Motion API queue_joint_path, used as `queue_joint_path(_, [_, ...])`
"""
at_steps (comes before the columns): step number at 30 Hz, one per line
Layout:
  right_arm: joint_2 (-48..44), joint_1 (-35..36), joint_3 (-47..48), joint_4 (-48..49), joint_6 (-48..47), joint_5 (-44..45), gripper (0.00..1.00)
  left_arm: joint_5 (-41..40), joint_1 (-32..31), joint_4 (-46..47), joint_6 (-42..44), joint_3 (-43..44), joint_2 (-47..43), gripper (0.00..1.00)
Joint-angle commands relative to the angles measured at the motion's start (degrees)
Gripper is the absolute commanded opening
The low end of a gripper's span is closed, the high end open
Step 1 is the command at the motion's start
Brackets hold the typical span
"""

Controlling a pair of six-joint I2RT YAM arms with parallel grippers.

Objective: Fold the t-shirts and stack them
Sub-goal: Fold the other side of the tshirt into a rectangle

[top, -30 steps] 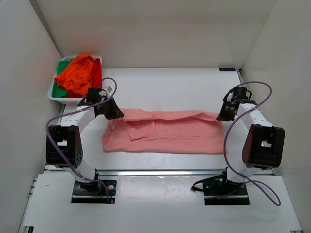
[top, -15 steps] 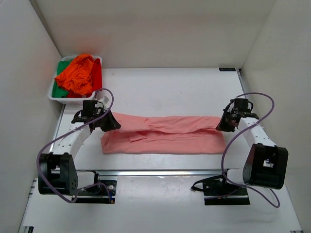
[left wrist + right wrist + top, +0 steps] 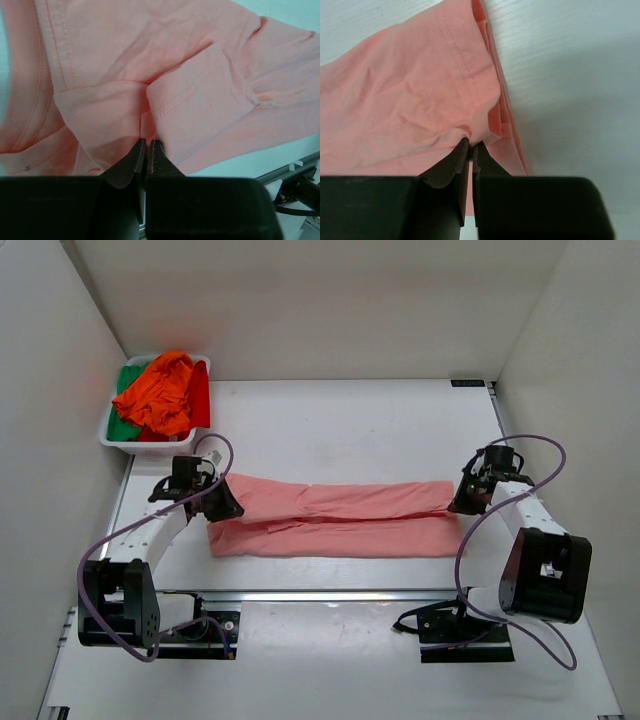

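Observation:
A salmon-pink t-shirt (image 3: pixel 340 515) lies stretched left to right across the middle of the table, its far long edge folded toward the near edge. My left gripper (image 3: pixel 226 504) is shut on the cloth at the shirt's left end, by a folded sleeve (image 3: pixel 200 95). My right gripper (image 3: pixel 463 502) is shut on the hemmed edge (image 3: pixel 470 85) at the right end. Orange (image 3: pixel 160 390), red (image 3: pixel 200 390) and green (image 3: pixel 122 426) t-shirts lie bunched in the white tray (image 3: pixel 110 438) at the back left.
White walls close in the table on the left, back and right. A metal rail (image 3: pixel 340 594) runs along the near edge in front of both arm bases. The right arm's purple cable (image 3: pixel 545 445) loops out toward the right wall.
Both grippers have moved toward the near edge, drawing the shirt's far edge over itself. The shirt now lies narrower, and both arms have dropped lower.

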Motion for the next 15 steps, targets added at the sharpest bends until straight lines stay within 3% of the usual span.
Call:
queue_joint_path(1, [0.9,-0.3,-0.1,1.0,-0.9,1.0,0.00,-2.5,0.3,1.5,-0.4,-1.9,-0.3,0.01])
queue_joint_path(3, [1.1,0.1,0.6,-0.1,-1.0,2.3,0.09,-3.5,0.9,3.1,-1.6,-3.0,-0.1,0.23])
queue_joint_path(6, [0.0,1.4,2.4,-3.3,0.1,7.5,0.35,-5.6,2.0,4.1,-4.4,-1.6,0.2,0.35])
queue_joint_path(7, [-0.8,1.7,3.7,-4.5,0.6,9.1,0.37,-6.3,1.6,4.2,-5.7,-0.4,-0.5,0.37])
queue_joint_path(12, [-2.9,-0.5,6.8,-4.6,0.6,8.6,0.40,-3.4,-0.7,11.3,-13.3,-0.5,-10.0,0.11])
queue_joint_path(14, [-2.3,-0.4,8.0,-4.1,0.1,7.9,0.40,-4.7,-2.0,11.7,-15.0,-0.6,-13.1,0.13])
queue_joint_path(15, [-1.7,-0.3,8.6,-4.4,-0.1,7.4,0.40,-4.9,-2.7,11.1,-15.0,-0.7,-14.2,0.25])
